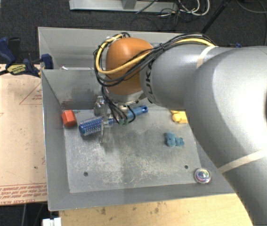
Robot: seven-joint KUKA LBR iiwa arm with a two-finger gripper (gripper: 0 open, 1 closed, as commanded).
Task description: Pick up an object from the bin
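My gripper (104,111) hangs low in the back left part of the bin, under the arm's orange cover. Right at its lower left lies a blue brush-like piece with rows of bristles (91,126); its right end reaches up to the gripper. Whether it is gripped I cannot tell. A small red-orange block (68,118) sits just left of the brush, near the bin's left wall. A blue cylinder-shaped thing (138,110) pokes out to the gripper's right.
A yellow piece (180,117) lies at the right, partly under the arm. A small blue lumpy thing (173,140) rests right of centre. A round silver thing (202,175) sits in the front right corner. The large arm covers the bin's right side.
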